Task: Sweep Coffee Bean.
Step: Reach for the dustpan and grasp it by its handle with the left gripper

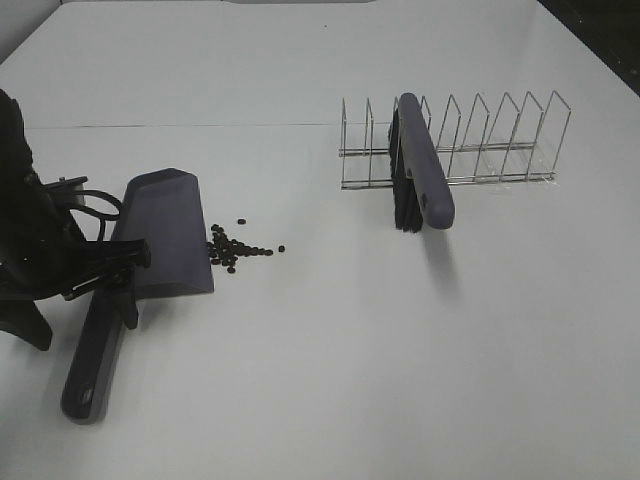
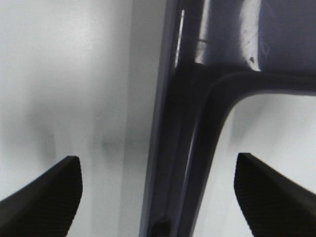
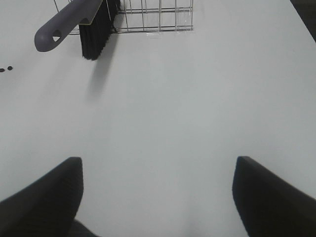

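left gripper [image 1: 132, 285]: jaws wide open, straddling the handle of the grey-purple plastic dustpan [image 1: 165, 230] where it joins the pan. the handle [image 2: 182, 148] runs between the black ribbed fingers [image 2: 44, 197], with a gap on both sides, no grip. the small dark brown oval coffee beans [image 1: 232, 252] sit in a loose cluster on the white table [image 1: 400, 350], just beside the pan's right edge, a few strays further right. they're outside the left jaws, to their right and slightly far, with the pan between. right gripper [image 3: 158, 197]: jaws wide open over bare table, holding nothing. beans are well to its left; two [image 3: 6, 69] show at the edge of its wrist view. grey-purple brush with black bristles [image 1: 425, 170] stands in the wire rack [image 1: 500, 150], far right.
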Controlling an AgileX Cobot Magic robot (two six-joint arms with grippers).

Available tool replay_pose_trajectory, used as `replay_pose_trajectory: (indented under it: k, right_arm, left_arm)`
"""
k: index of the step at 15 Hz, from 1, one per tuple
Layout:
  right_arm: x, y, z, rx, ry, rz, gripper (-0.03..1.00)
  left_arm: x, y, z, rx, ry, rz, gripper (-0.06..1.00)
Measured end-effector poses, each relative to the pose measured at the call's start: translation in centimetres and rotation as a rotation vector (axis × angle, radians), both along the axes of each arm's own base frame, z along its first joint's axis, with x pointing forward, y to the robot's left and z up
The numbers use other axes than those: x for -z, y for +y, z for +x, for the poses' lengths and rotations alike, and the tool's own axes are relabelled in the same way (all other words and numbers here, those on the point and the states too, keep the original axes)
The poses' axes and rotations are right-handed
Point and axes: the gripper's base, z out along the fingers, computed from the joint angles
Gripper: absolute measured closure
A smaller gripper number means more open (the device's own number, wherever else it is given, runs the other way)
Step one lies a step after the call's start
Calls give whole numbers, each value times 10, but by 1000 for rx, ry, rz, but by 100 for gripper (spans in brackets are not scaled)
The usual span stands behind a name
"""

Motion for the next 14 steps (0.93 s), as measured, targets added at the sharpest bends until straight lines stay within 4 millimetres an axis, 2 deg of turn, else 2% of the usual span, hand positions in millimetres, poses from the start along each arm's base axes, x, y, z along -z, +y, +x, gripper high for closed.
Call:
replay_pose_trajectory:
  k: [2,7,10,11,12,13,14]
  right_arm:
    - [0,0,0,0,0,0,20]
    - [0,0,0,0,0,0,20]
    - [0,0,0,0,0,0,20]
    - [0,0,0,0,0,0,20]
    - [0,0,0,0,0,0,20]
    - [0,0,0,0,0,0,20]
    - [0,0,0,0,0,0,20]
  left_arm:
    - [12,0,2,-7,13,8,18]
    - [17,-1,6,-13,23,11,19]
    - [18,-1,8,-13,2,13,25]
    - [18,-1,9,-10,-15,15,31]
    - [18,0,11,-4,-31,20,42]
    - [19,0,13,3,-55,25,62]
    - [19,0,13,10,-61,27,61]
